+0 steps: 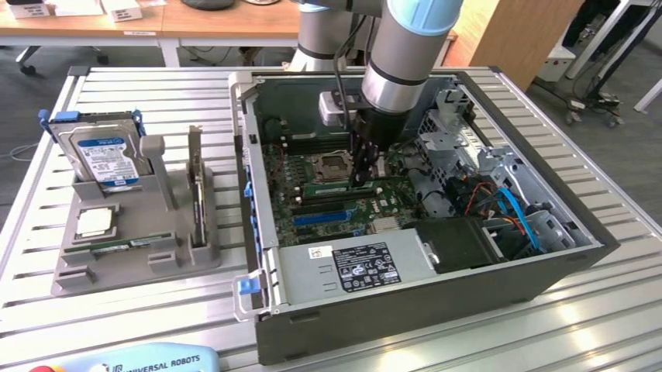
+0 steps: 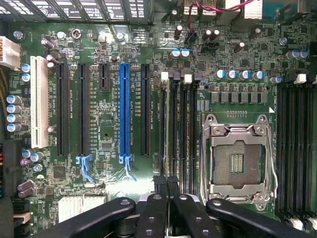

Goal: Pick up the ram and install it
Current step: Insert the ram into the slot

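Exterior view: reaches straight down into the computer case (image 1: pixel 435 310), gripper (image 1: pixel 362 182) at one end of the ram (image 1: pixel 329 189), standing in a slot beside the CPU socket (image 1: pixel 333 164). Wrist view: jaws drawn narrow, fingertips (image 2: pixel 162 186) together over the memory slots (image 2: pixel 183 129); pinching or just pressing, cannot tell. Best pressed squarely down, watching the white latches (image 2: pixel 165 76). Gives edge-on alignment here, seating height from outside.

Gripper (image 1: pixel 363 181) down inside the open case (image 1: pixel 435 310) — seemingly touching the ram (image 1: pixel 333 188).
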You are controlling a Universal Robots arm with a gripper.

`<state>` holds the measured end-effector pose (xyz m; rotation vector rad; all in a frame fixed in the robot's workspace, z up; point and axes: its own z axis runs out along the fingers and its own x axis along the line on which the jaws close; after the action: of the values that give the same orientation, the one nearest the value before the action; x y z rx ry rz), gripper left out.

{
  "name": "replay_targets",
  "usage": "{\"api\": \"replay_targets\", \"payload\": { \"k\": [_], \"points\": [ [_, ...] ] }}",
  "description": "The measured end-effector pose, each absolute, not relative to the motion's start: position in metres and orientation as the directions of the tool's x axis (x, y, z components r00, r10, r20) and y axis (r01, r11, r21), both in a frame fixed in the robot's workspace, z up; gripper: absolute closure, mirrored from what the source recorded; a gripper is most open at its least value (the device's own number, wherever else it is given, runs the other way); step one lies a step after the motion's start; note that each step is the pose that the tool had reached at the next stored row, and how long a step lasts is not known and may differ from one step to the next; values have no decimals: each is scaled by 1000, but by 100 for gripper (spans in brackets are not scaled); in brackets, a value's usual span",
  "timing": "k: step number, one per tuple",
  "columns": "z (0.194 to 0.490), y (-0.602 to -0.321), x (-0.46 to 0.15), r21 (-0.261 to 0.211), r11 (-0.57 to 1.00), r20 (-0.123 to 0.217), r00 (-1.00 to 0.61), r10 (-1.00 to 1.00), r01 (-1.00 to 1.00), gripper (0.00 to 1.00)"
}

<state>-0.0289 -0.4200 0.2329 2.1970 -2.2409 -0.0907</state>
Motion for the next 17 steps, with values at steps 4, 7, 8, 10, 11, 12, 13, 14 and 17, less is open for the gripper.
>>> {"api": "replay_targets", "payload": {
  "k": [4, 7, 8, 10, 11, 12, 13, 14, 17],
  "points": [
    [233, -420, -29, 43, 19, -39, -21, -999, -999, 88],
    [232, -420, -29, 42, 18, -39, -19, -999, -999, 88],
    [232, -420, -29, 43, 16, -39, -18, -999, -999, 88],
    [232, -420, -29, 43, 11, -39, -13, -999, -999, 88],
    [232, -420, -29, 43, 9, -39, -11, -999, -999, 88],
    [232, -420, -29, 43, 7, -39, -9, -999, -999, 88],
    [232, -420, -29, 43, 5, -39, -7, -999, -999, 88],
    [232, -420, -29, 43, 4, -39, -6, -999, -999, 88],
    [231, -420, -29, 42, 4, -40, -5, -999, -999, 88]
  ]
}}
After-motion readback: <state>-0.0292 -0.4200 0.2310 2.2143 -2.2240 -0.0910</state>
